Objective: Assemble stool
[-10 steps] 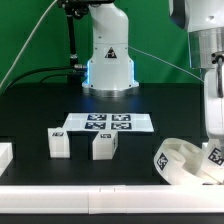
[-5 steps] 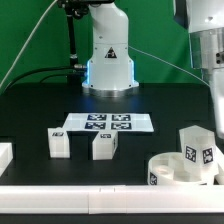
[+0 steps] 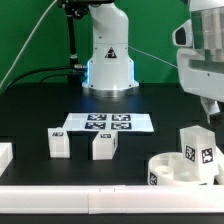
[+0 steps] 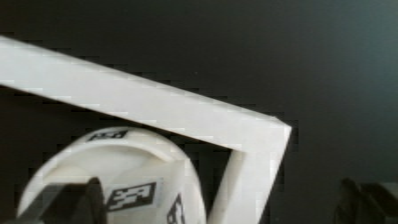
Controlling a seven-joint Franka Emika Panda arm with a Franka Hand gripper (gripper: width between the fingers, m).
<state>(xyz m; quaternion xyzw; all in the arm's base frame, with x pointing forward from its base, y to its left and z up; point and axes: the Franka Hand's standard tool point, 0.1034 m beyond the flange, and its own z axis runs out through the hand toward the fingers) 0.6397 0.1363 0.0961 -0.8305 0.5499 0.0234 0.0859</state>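
The white round seat disc (image 3: pixel 168 170) lies flat at the exterior view's right front. One white leg (image 3: pixel 197 150) with tags stands upright on it. Two more white block legs (image 3: pixel 58 142) (image 3: pixel 105 145) stand loose near the middle of the table. My gripper (image 3: pixel 208 106) hangs above the seat, clear of the standing leg. In the wrist view the gripper (image 4: pixel 217 205) is open and empty. Its dark fingertips (image 4: pixel 63 200) stand wide apart over the tagged seat disc (image 4: pixel 116 165).
The marker board (image 3: pixel 108 123) lies behind the two loose legs. A white border rail (image 3: pixel 90 190) runs along the front edge, and its corner (image 4: pixel 196 110) shows in the wrist view. A white block (image 3: pixel 5 155) sits at the left edge. The robot base (image 3: pixel 108 60) stands at the back.
One second ago the seat was tipped on edge under my gripper. It now lies flat with a leg upright on it, and my gripper has risen away.
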